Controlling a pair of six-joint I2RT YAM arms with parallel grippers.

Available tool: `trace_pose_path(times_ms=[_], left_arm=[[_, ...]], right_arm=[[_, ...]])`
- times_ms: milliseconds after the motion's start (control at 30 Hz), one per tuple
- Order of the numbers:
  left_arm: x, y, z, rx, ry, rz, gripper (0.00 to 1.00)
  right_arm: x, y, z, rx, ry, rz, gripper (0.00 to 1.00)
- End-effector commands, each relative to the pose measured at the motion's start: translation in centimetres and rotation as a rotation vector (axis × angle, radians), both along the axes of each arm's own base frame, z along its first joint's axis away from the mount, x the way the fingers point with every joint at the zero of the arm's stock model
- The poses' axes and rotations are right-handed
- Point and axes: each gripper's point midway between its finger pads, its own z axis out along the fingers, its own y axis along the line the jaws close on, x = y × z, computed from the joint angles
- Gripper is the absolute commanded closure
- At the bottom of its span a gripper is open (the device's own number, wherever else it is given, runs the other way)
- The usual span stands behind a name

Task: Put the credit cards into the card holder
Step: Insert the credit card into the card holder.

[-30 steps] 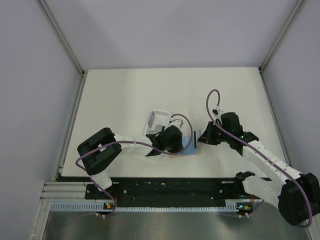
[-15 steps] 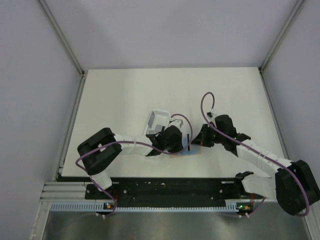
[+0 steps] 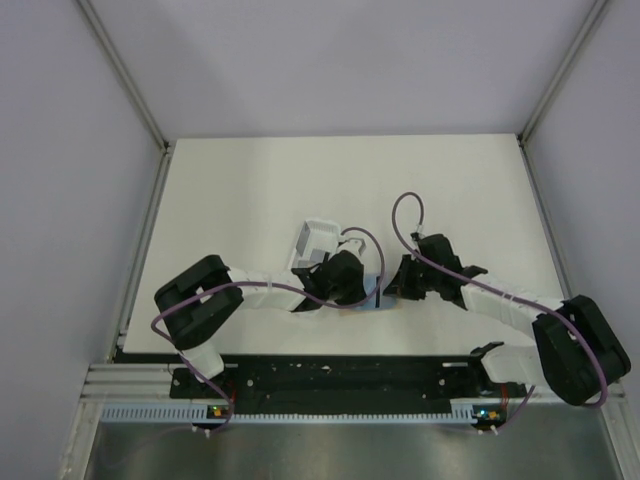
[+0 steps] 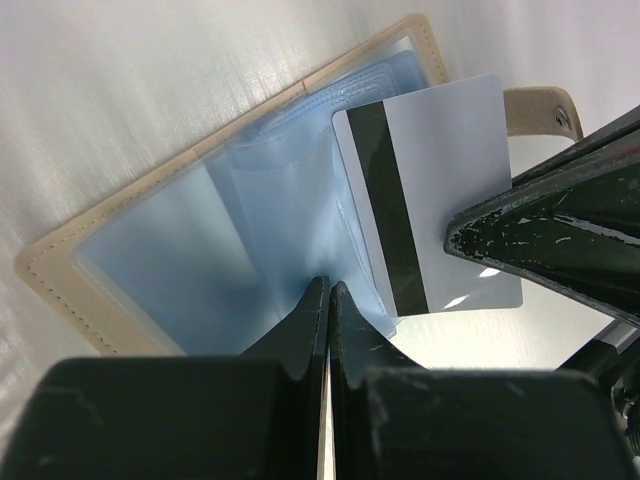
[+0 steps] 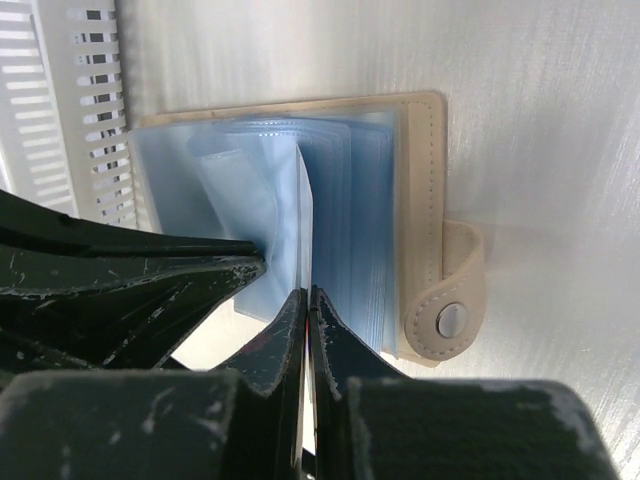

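Card holder (image 5: 420, 180): tan stitched leatherette, glossy pale-blue sleeves, rounded snap tab; lies open near the middle of the bench's (image 3: 250, 180) near edge. Credit card (image 4: 450, 170): thin, white, black stripe; clamped edgewise in right gripper (image 5: 306, 295) (over the sleeves). Left gripper (image 4: 327, 290): jaws together against a sleeve.

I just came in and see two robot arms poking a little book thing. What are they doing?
The right gripper is shut on a thin white card with a black stripe, holding it on edge over the light blue plastic sleeves of the open tan leather-like card holder. The left gripper is shut too, its tips against the sleeves, seemingly steadying them. The card is not fully in a sleeve yet.
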Motion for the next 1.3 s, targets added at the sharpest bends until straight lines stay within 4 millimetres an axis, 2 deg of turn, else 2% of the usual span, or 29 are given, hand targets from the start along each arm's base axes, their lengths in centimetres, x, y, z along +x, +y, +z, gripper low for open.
trace_pose_path(times_ms=[0,233,467,533,633,800,900,1000,1167,1267], left_arm=[[-1.9,4.4,-3.6,0.173,0.076,0.015,1.0],[-1.5,5.8,-1.9,0.196,0.042,0.048,1.0],[-1.5,9.4,-0.5,0.246,0.021,0.165,1.0],[-1.3,10.0,0.8,0.227,-0.006,0.192,1.0],[-1.1,9.8,3.7,0.152,-0.055,0.195,1.0],[-0.5,8.0,10.0,-0.029,-0.166,0.145,1.0],[-0.1,6.5,12.4,-0.107,-0.222,0.098,1.0],[0.1,4.7,12.2,-0.132,-0.221,0.052,1.0],[0.8,1.8,8.6,-0.1,-0.163,0.021,1.0],[0.9,0.8,7.2,-0.079,-0.144,0.021,1.0]], right_arm=[[-0.2,-0.8,-1.4,-0.09,0.031,-0.022,1.0],[-0.1,-1.7,-1.8,-0.155,0.044,-0.042,1.0],[-0.3,-2.3,-2.0,-0.182,0.049,-0.047,1.0],[-0.4,-2.3,-2.0,-0.185,0.05,-0.046,1.0],[-0.5,-2.5,-2.1,-0.191,0.048,-0.047,1.0],[-0.5,-2.5,-2.2,-0.194,0.049,-0.045,1.0],[-0.4,-2.6,-2.1,-0.199,0.05,-0.047,1.0],[-0.3,-2.6,-1.9,-0.204,0.049,-0.051,1.0],[-0.1,-2.6,-1.2,-0.203,0.039,-0.054,1.0],[-0.1,-2.6,-1.0,-0.204,0.036,-0.051,1.0]])
